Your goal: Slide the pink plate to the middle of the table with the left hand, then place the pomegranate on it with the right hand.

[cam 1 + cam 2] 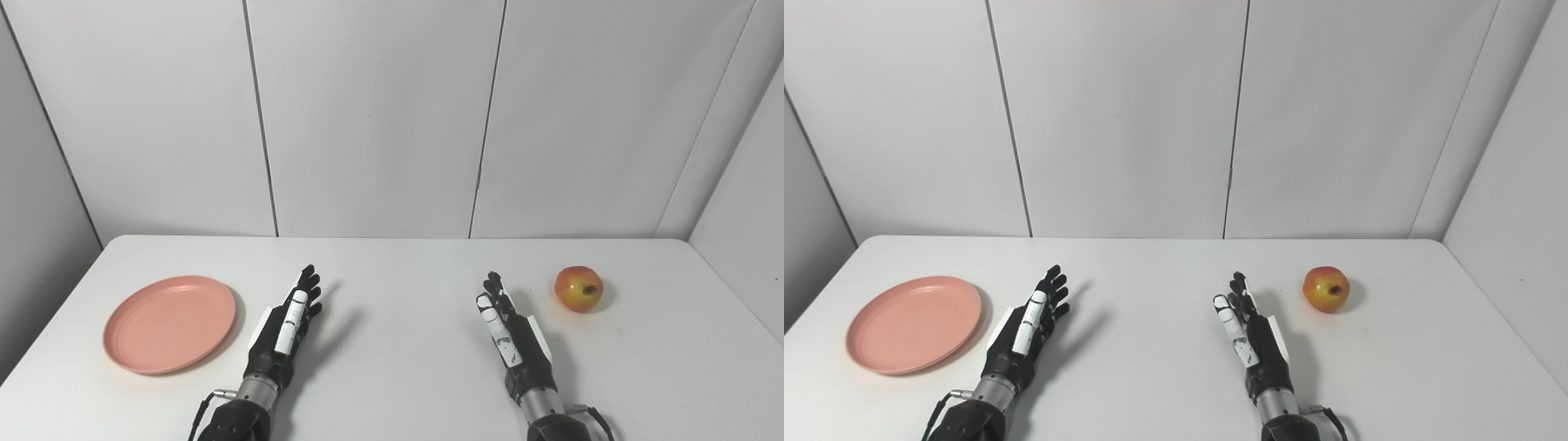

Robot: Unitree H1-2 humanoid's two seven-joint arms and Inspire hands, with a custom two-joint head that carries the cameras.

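A pink plate (168, 323) lies flat and bare on the left side of the white table (398, 343). Just right of its rim hovers my left hand (285, 327), open, fingers stretched forward, apart from the plate. A red and yellow pomegranate (579, 288) rests on the table's right side, its crown turned toward me. My right hand (508, 334) is open too, fingers straight, a short way left of the fruit and nearer me. Neither hand holds anything.
Grey wall panels (373, 116) close off the table at the back and on both sides. The table's left edge runs near the plate, and its right edge (744, 300) passes beyond the pomegranate.
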